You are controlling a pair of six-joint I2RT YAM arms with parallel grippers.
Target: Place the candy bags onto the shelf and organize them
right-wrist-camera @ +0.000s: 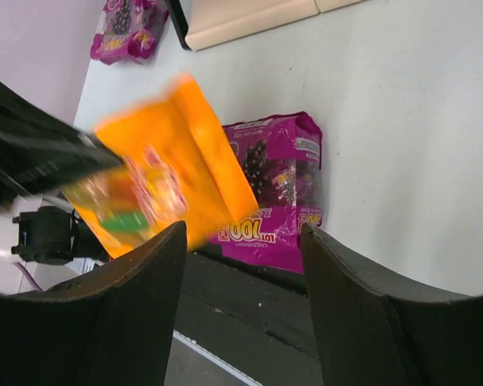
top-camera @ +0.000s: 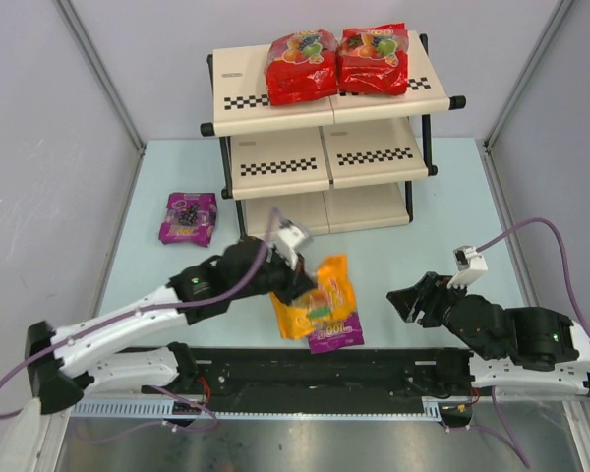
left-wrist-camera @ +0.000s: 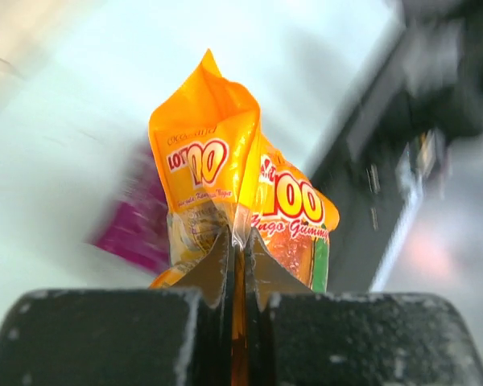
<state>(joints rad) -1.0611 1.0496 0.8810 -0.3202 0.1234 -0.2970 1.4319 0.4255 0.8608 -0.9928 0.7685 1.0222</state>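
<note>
Orange-yellow plastic pouch [left-wrist-camera: 217,169] pinched in your left gripper [left-wrist-camera: 235,245]: raise it well clear before the cream checkered shelf [top-camera: 374,155]; right gripper [right-wrist-camera: 241,237] gapes empty.

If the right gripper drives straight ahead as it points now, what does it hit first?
Probably the orange bag, pinched in the left gripper; the purple bag on the table lies just beyond. Depth is unclear, so either could come first.
</note>
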